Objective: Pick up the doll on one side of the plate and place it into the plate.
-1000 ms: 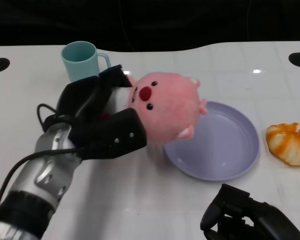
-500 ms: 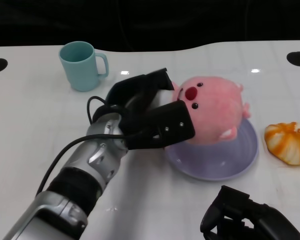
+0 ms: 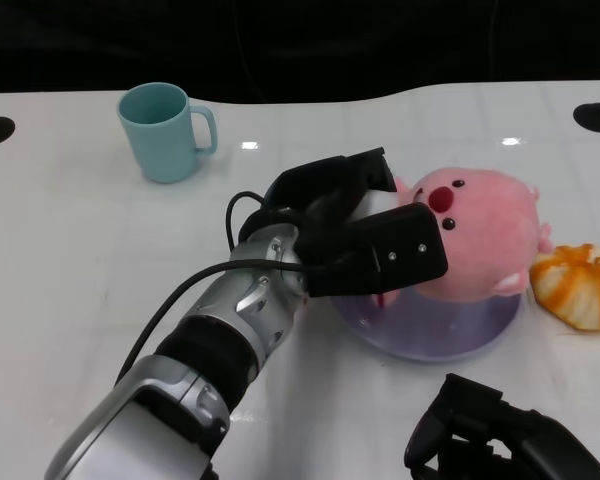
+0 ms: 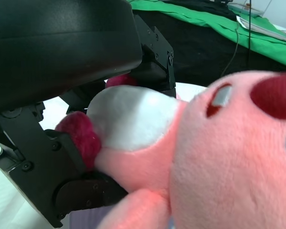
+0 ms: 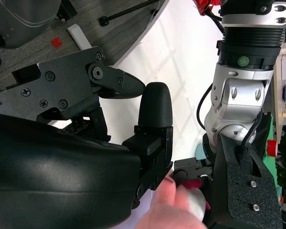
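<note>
A pink plush doll (image 3: 480, 235) with a red nose sits over the lilac plate (image 3: 430, 325) in the head view, and my left hand (image 3: 355, 240) grips it from the doll's left side. The left wrist view shows the doll (image 4: 219, 157) close up, its white and red parts pressed between my black fingers (image 4: 62, 167). My right hand (image 3: 495, 440) lies low at the table's near edge, right of centre, with fingers curled and nothing in it. The right wrist view shows my right hand's fingers (image 5: 155, 114) closed, with a bit of the doll (image 5: 174, 207) beyond.
A teal mug (image 3: 165, 130) stands at the back left of the white table (image 3: 70, 260). An orange-and-white striped object (image 3: 580, 285) lies just right of the plate, close to the doll. Black round marks sit at both far corners.
My left arm has carried the doll rightwards from beside the mug to over the plate. The right hand has stayed where it was.
</note>
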